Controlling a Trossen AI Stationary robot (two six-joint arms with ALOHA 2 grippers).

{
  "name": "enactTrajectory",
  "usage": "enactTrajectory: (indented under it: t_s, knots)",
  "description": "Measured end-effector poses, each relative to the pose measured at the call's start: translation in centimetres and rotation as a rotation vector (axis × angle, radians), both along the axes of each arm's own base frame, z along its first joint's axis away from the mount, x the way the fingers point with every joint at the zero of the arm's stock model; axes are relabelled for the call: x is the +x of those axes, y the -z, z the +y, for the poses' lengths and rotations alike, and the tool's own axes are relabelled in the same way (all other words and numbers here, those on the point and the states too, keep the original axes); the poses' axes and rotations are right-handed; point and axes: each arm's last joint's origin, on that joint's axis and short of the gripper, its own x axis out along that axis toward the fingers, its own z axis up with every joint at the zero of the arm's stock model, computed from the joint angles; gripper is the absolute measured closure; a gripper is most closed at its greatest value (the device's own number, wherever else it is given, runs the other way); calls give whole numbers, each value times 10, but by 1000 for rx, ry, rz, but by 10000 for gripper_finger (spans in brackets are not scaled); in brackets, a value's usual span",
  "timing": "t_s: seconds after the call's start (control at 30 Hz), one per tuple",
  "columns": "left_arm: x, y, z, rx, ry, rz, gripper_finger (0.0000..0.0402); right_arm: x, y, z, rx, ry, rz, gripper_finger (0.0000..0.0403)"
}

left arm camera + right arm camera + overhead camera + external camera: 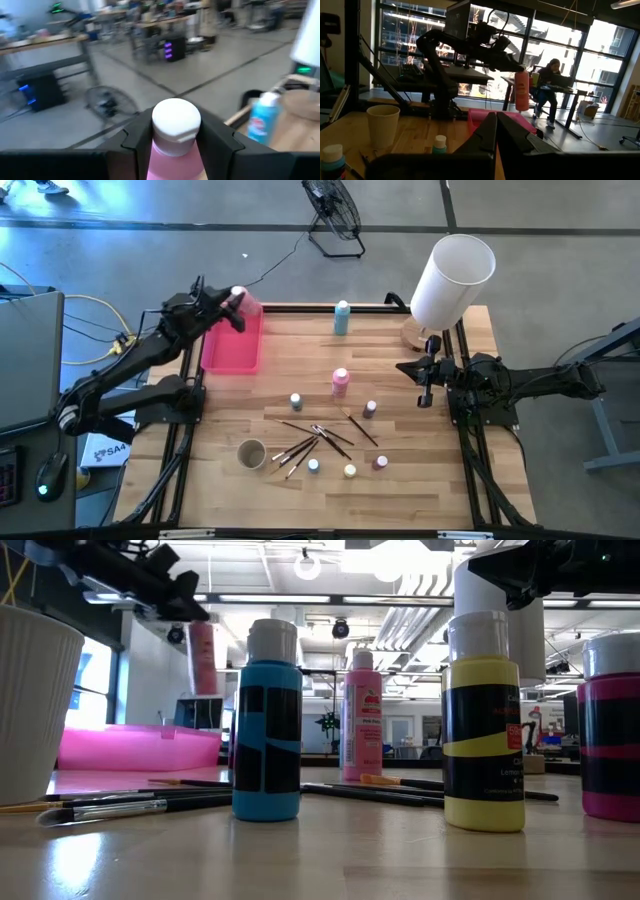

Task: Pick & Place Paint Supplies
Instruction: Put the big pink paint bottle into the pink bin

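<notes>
My left gripper (237,304) is shut on a pink squeeze bottle (203,658) with a white cap (175,120), high above the far end of the pink tray (228,345). A teal bottle (342,318) stands at the far middle and a second pink bottle (340,381) at mid-table. Several tiny paint pots (296,401) stand among thin brushes (318,438) lying flat on the wood. My right gripper (428,386) is shut and holds nothing, at the table's right, near the white cylinder. My left gripper pinches the pink bottle's upper body just under the cap (156,150) between its two fingers (137,136). The fingers lie level, one on each side. The bottle hangs upright below them, cap up, lifted clear above the tray.
A big white cylinder (452,278) on a wooden base stands at the far right corner. A paper cup (251,453) stands near the front left beside the brushes. The low view shows a blue pot (267,720), a yellow pot (484,725) and a magenta pot (610,735) up close.
</notes>
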Motion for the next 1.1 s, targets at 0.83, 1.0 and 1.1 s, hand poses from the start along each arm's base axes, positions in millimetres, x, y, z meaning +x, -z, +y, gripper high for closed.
enactTrajectory:
  t_s: [0.83,1.0,1.1]
  knots:
    - [-1,32,27,-217,-334,80,271,0,0,1,-4,-28,0,400]
    - [-8,31,35,-233,-305,40,271,0,0,1,-4,-29,0,400]
    - [-7,32,37,-238,-279,36,271,0,0,1,-4,-27,0,400]
